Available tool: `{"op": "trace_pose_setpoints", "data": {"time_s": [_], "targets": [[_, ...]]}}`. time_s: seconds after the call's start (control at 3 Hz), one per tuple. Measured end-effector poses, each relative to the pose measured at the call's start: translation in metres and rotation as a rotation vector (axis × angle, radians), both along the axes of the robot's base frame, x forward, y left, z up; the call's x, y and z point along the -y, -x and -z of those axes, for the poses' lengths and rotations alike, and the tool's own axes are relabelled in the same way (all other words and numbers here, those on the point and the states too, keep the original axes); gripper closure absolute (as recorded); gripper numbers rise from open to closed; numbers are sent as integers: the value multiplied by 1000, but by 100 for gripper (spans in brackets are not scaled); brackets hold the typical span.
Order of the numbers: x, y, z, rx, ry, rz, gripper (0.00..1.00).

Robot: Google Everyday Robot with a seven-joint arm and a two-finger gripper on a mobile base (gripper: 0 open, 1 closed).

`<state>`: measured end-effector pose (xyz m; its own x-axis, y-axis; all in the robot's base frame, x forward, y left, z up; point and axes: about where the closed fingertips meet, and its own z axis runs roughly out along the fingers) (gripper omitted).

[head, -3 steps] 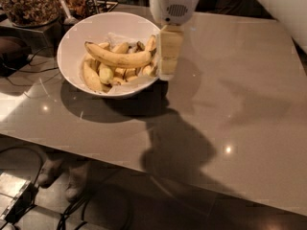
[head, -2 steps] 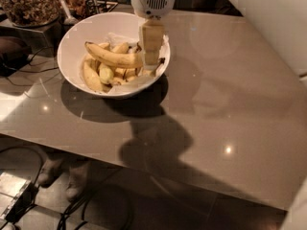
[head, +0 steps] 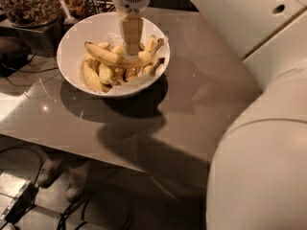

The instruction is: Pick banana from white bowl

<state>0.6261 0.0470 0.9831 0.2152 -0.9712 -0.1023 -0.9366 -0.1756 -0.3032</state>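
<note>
The white bowl sits at the back left of the grey table and holds several bananas. The longest banana lies curved across the top of the pile, from the left side of the bowl toward the right. My gripper hangs down at a slight tilt from its white wrist over the middle of the bowl, with its tip at or just above the long banana's right half. The bananas behind the gripper are partly hidden.
A dark container of nuts stands behind the bowl at the far left, with utensils beside it. My white arm fills the right side of the view. Cables and a box lie on the floor below the table's front edge.
The gripper has moved left, from the bowl's right rim to over its middle, above the long banana. More of the arm shows at the right.
</note>
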Motion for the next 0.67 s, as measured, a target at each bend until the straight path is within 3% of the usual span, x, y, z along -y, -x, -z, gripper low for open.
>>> {"op": "trace_pose_setpoints", "data": {"time_s": [0.33, 0.67], "targets": [[-9, -13, 19, -37, 6, 0, 33], [-10, -18, 38, -79, 4, 11, 37]]}}
